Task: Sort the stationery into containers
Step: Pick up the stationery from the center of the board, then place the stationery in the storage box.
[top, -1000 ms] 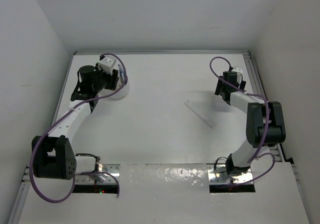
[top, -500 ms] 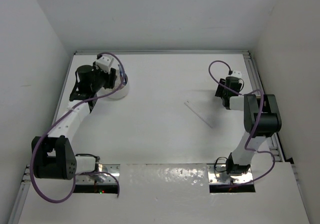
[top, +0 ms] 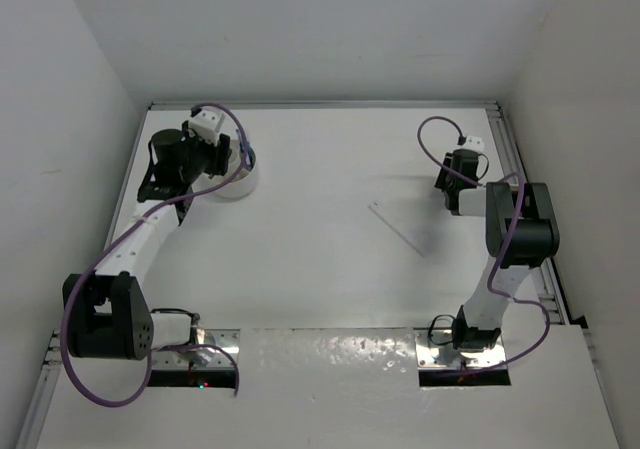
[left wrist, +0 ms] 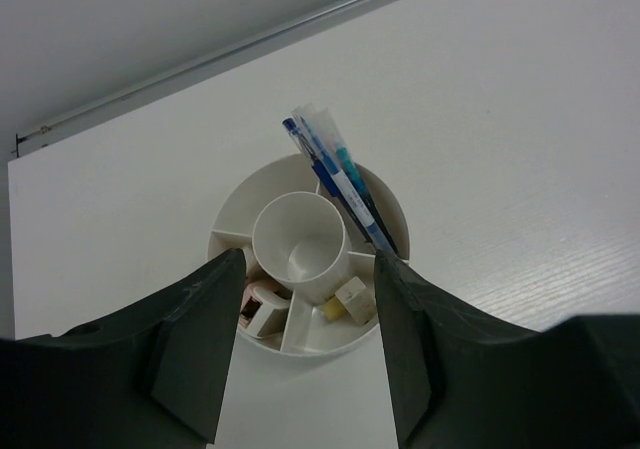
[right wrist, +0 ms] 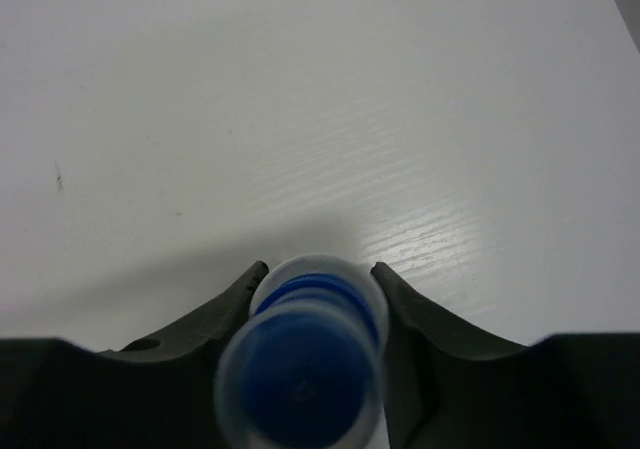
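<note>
- Stationery is partly sorted: some of it is in the tub and some is out on the table.
- Blue pens lean in one side slot of the tub. They are long, so their tops stick out over the rim.
- Small erasers lie low in the near slots, so each kind seems to have its own place.
- Over the tub hangs the left gripper. Its fingers are apart and nothing is between them. It looks like it has nothing left to do here and is free to fetch another thing.
- Far off on the right side of the table, the right gripper has the bottle between its fingers.
- Both fingers touch the sides of the bottle, so the grip looks closed on it. The blue top faces the wrist camera, so the grip is across the round body.
- I cannot tell if the bottle is off the table yet.
- Out on the table lies the clear ruler, flat, between the two arms and well apart from the tub. It is thin and see-through, so it may be hard to pick up.
- My guess is that the bottle must next be carried all the way across to the tub, and a round thing can slip if the hold is weak.
</note>
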Controlling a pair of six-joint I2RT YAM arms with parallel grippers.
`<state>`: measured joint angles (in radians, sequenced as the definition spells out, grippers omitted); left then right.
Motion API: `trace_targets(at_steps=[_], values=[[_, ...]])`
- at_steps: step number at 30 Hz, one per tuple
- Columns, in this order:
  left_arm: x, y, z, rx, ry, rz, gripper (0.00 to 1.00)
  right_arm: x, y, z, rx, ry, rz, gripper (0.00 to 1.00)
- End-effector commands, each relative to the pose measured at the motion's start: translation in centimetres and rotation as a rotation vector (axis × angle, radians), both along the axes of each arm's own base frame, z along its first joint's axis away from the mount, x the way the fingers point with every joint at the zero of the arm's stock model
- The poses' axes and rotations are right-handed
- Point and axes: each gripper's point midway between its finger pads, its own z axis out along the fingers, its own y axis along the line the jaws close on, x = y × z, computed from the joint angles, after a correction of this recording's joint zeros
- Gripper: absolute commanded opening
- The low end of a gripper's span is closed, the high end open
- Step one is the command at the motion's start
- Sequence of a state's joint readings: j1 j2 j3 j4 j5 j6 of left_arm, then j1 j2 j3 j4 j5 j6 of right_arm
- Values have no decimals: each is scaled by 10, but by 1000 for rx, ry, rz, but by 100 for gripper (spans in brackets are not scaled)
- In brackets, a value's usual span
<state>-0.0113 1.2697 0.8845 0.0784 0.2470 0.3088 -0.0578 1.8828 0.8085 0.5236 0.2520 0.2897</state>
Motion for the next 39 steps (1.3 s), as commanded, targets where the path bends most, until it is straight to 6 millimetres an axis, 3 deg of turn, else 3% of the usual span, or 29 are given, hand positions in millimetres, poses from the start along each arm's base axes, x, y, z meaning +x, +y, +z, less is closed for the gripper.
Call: trace_targets(at_steps=[1, 6, 10, 11, 12, 13, 14, 15, 16, 18, 19, 24, 27, 33, 36, 39], values=[[10, 6, 34, -1, -96, 18, 52, 17, -3, 19, 5, -80, -4, 40], [8, -1, 40, -7, -107, -22, 52, 16, 4, 30, -46, -104, 73, 6], [-3, -31, 46, -43, -114, -202, 52, 11, 38, 55, -80, -162, 276, 0], [-7, -40, 48, -52, -115, -255, 52, 11, 52, 79, -91, -212, 334, 0], [-18, -57, 49, -76, -111, -366, 53, 7, 82, 87, -87, -214, 469, 0], [-23, -66, 51, -95, -110, -425, 53, 5, 87, 98, -108, -220, 491, 0], [-29, -74, 51, -115, -103, -477, 57, 5, 112, 136, -121, -295, 629, 0], [-35, -82, 52, -139, -96, -532, 59, 1, 130, 149, -113, -310, 708, 0], [-48, -96, 56, -170, -95, -640, 62, -15, 161, 147, -80, -261, 823, 0], [-59, -107, 57, -201, -85, -735, 71, -38, 207, 178, -40, -293, 1016, 0], [-72, -120, 58, -218, -74, -817, 72, -55, 241, 185, -22, -306, 1122, 0], [-94, -143, 70, -235, -80, -958, 75, -124, 336, 215, 4, -377, 1458, 0], [-107, -150, 77, -248, -82, -1024, 75, -149, 369, 225, 29, -377, 1583, 0], [-135, -160, 78, -269, -66, -1147, 71, -186, 412, 243, 48, -382, 1766, 0], [-151, -168, 82, -285, -66, -1218, 69, -193, 420, 235, 51, -345, 1795, 0], [-153, -177, 80, -268, -67, -1214, 68, -192, 425, 233, 59, -342, 1802, 0]])
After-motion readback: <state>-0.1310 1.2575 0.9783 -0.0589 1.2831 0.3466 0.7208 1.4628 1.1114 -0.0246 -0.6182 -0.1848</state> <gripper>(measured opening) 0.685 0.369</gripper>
